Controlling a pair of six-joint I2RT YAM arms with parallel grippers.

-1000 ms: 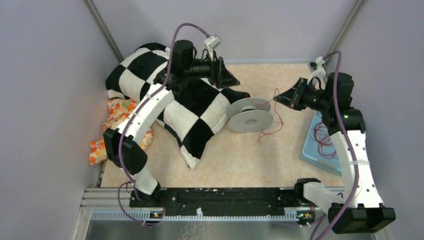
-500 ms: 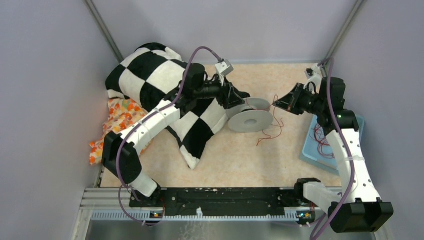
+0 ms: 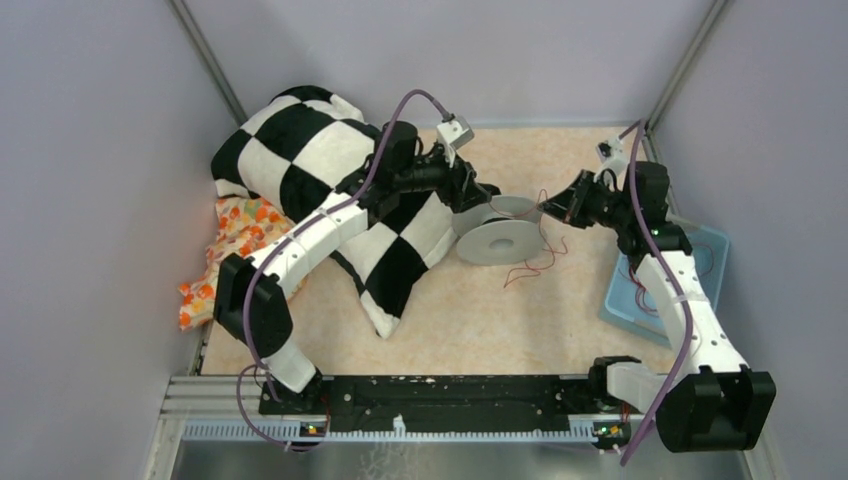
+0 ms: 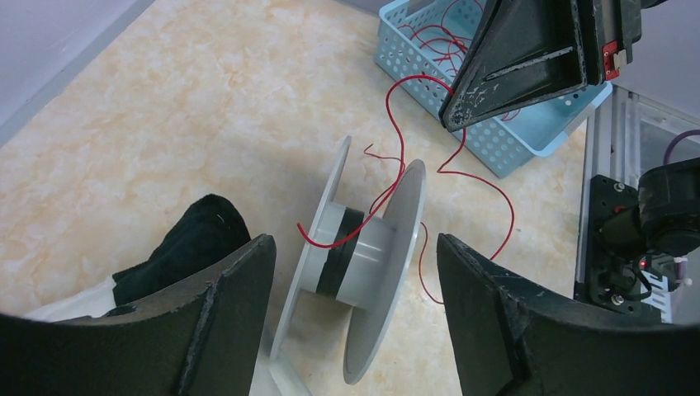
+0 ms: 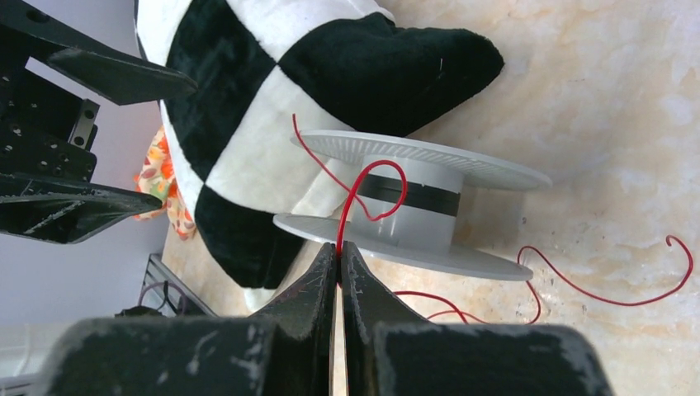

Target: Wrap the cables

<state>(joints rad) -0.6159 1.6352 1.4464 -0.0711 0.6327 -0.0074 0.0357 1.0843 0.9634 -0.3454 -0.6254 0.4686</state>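
A grey spool (image 3: 503, 236) lies mid-table against the checkered pillow; it also shows in the left wrist view (image 4: 363, 256) and the right wrist view (image 5: 413, 198). A thin red cable (image 5: 355, 194) loops over its hub and trails onto the table (image 3: 530, 265). My right gripper (image 5: 338, 247) is shut on this cable just right of the spool (image 3: 548, 208). My left gripper (image 4: 355, 330) is open, jaws empty in the air short of the spool's left end (image 3: 468, 195). More red cables (image 4: 429, 33) lie in the blue basket.
A black-and-white checkered pillow (image 3: 330, 190) lies at the back left, with an orange patterned cloth (image 3: 235, 235) beside it. A light-blue perforated basket (image 3: 655, 290) stands at the right edge. Walls enclose the table on three sides.
My left gripper has moved down and right from above the pillow toward the spool's left end. My right gripper has moved left toward the spool, holding the cable.
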